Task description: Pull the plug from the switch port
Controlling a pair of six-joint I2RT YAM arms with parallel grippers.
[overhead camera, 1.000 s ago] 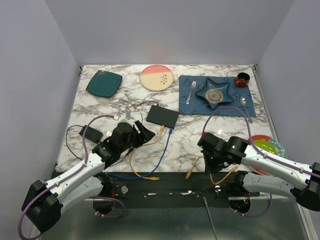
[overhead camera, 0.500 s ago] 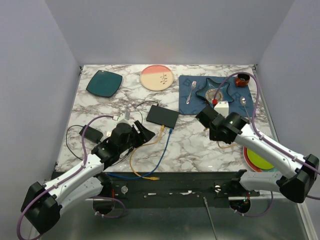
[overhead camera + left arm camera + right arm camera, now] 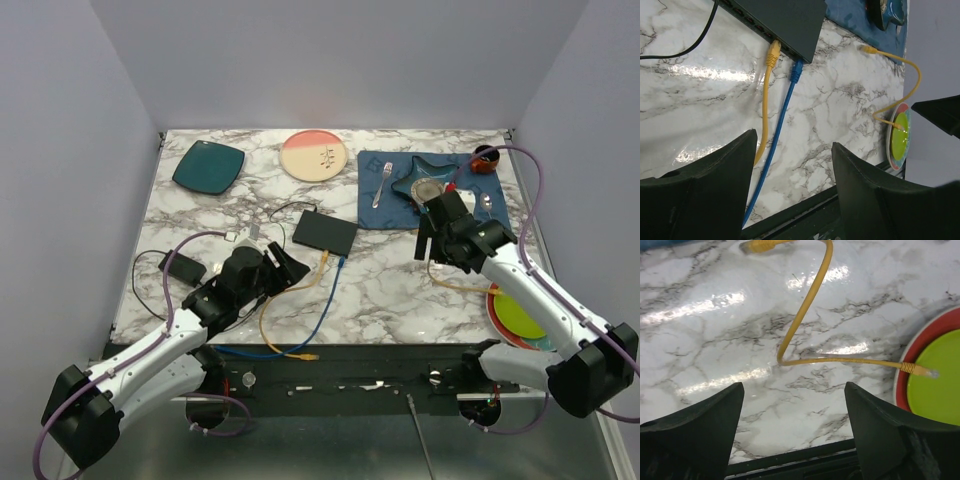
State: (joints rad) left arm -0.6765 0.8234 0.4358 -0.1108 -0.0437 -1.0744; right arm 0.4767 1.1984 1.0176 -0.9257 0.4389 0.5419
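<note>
A dark teal square plate [image 3: 208, 166] and a round pink-and-cream plate [image 3: 313, 156] are sitting at the back. A silver fork [image 3: 384, 185] is lying on a blue mat [image 3: 378, 220], maybe cloth.

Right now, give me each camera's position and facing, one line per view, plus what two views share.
Top external: above and behind the bases, facing down over the marble table; left arm and right arm show.
Left wrist: low over the table, facing the switch with its yellow plug and blue plug seated; open left gripper in front.
Right wrist: facing down at the marble; open, empty right gripper at the bottom.
Shared: both wrist views show the loose yellow cable ending on the green plate.
</note>
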